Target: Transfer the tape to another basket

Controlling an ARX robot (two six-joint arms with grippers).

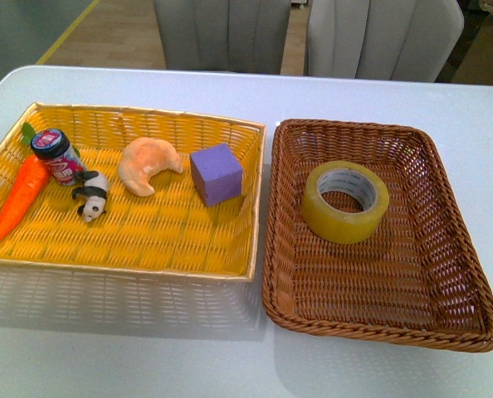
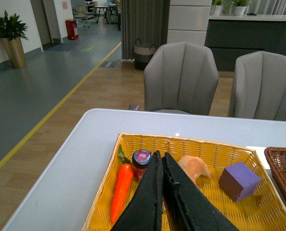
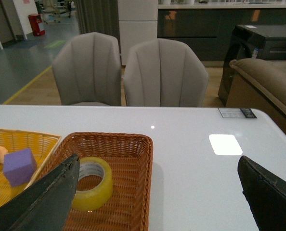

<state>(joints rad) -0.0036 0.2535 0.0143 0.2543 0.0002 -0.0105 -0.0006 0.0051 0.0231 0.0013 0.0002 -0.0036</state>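
The tape [image 1: 345,201] already sat in the brown basket [image 1: 446,323] near the table's middle. The job looked done. The right claw [image 3: 157,192] was wide open and empty; the left claw [image 2: 161,166] was shut and empty.

No text can be read; the jar [image 1: 57,157] label (red, white) is too blurred.

glossy tape [image 1: 345,201], woven wicker basket [image 1: 446,274].

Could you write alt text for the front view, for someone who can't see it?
A roll of yellowish tape lies flat in a brown wicker basket on a white table. Beside it, a yellow basket holds a toy carrot, small jar, panda figure, croissant and purple cube.
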